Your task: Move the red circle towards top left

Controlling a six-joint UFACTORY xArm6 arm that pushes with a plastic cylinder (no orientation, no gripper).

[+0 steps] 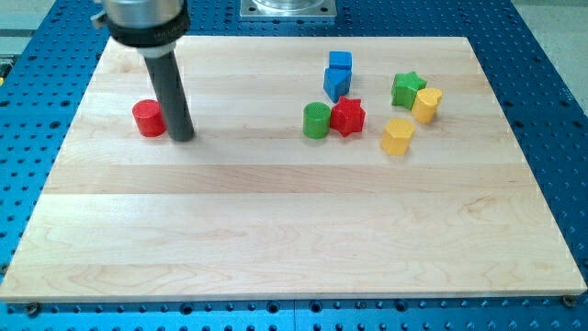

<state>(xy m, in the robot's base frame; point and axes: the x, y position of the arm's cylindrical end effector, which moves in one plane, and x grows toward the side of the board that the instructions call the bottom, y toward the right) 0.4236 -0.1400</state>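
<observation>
The red circle [148,119] lies on the wooden board [276,221] at the view's left, in the upper half. My tip [183,137] stands right beside it, on its right side, touching or nearly touching it. The dark rod rises from there toward the view's top left.
A cluster of blocks sits at the view's upper right: a green circle [316,120], a red star [348,117], two blue blocks [338,76], a green star [407,88] and two yellow blocks [412,120]. A blue perforated table surrounds the board.
</observation>
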